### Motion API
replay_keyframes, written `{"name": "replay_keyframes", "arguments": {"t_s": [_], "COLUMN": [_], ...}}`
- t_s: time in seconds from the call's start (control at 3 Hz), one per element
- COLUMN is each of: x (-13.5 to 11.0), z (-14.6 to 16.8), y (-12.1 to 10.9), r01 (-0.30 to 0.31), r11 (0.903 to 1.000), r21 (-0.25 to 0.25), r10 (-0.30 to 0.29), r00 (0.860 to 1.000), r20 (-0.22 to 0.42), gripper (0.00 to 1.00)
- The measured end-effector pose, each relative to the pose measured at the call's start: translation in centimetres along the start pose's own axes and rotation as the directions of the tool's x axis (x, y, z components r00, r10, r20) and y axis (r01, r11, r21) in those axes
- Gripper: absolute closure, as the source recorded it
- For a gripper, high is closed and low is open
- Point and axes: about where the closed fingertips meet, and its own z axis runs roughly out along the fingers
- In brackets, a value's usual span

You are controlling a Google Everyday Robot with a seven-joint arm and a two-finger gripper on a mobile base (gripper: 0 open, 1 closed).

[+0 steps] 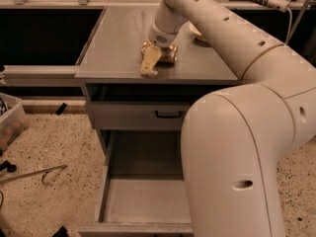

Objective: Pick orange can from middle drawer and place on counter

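Orange can (165, 53) lies on the desk (118, 38), upper centre of frame, close to the front edge; end effector (153, 63) sits right at the can, on its lower-left side, wrist coming in from the upper right; whether it is clamped on the can or parted: cannot tell; middle drawer (143, 201) stands open at lower centre; closed drawer front (138, 116) with black handle (168, 114) above it; white bowl (196, 32) on the desk, partly hidden behind the arm (237, 147).

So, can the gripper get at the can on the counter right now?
Probably yes: the gripper is right at the can on the counter, with nothing between them.
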Motion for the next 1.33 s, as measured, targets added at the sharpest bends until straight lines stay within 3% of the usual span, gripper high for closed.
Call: {"name": "replay_keyframes", "arguments": {"t_s": [0.67,1.0,1.33], "x": [0.2,1.3,3.1], "z": [-0.1,-2.9,-7.8], "y": [-0.1,-1.0,-2.4], "r01": [-0.008,-0.043,-0.084], "r11": [1.0,0.9964,0.9758], "r21": [0.004,0.074,0.202], "r10": [0.008,0.043,0.089], "r00": [1.0,0.999,0.996], "r20": [0.004,-0.003,-0.013], "gripper": [0.0,0.0,0.0]}}
